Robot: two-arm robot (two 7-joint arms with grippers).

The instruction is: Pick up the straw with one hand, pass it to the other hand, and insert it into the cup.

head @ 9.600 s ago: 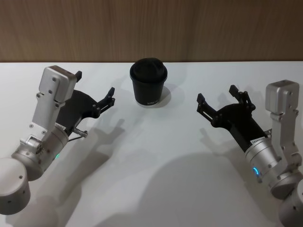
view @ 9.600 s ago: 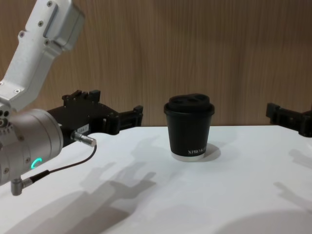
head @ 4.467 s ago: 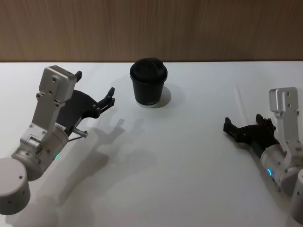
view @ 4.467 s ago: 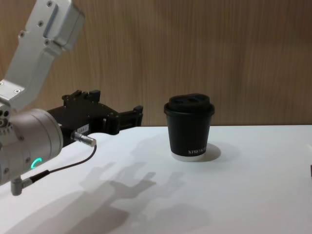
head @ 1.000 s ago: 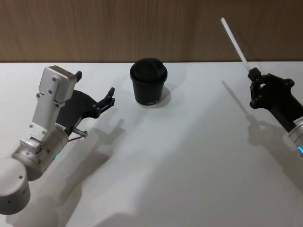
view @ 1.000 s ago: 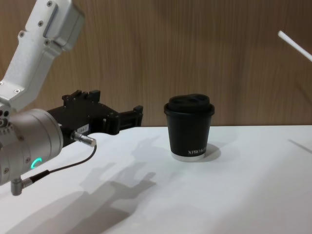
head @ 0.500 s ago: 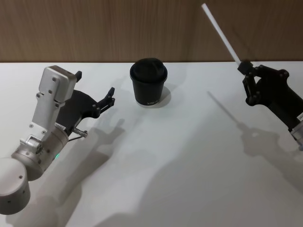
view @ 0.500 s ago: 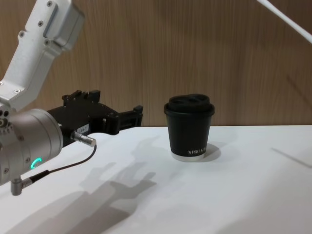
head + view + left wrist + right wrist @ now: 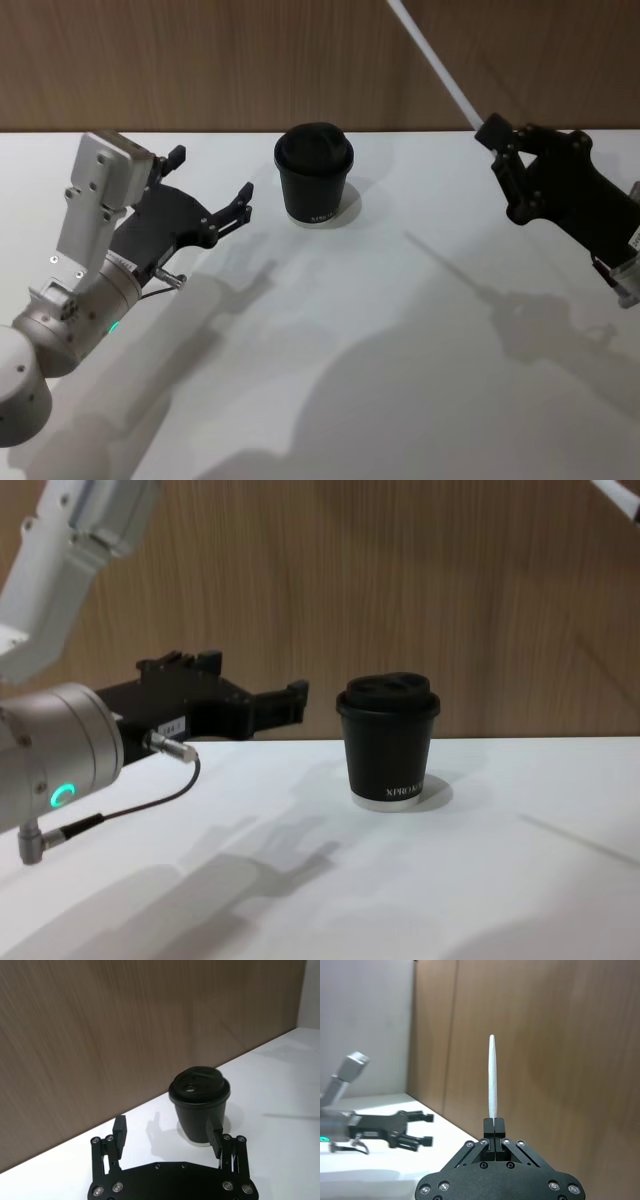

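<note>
**Straw up in the air, handover not yet made**

The black, blocky right hand (image 9: 495, 135) is pinching the lower end of the thin white tubular straw (image 9: 440, 70). Its fingers are closed tight on the straw, holding it aloft and slanting up and leftward, well to the right of the small black lidded paper cup (image 9: 314, 175). The cup is standing on the white bench (image 9: 350, 330). The black left hand (image 9: 212, 172) is hovering open and empty just to the left of the cup. Picking up looks done, while passing and inserting are both waiting. In the head view, the straw's upper tip is running off the top edge.
</note>
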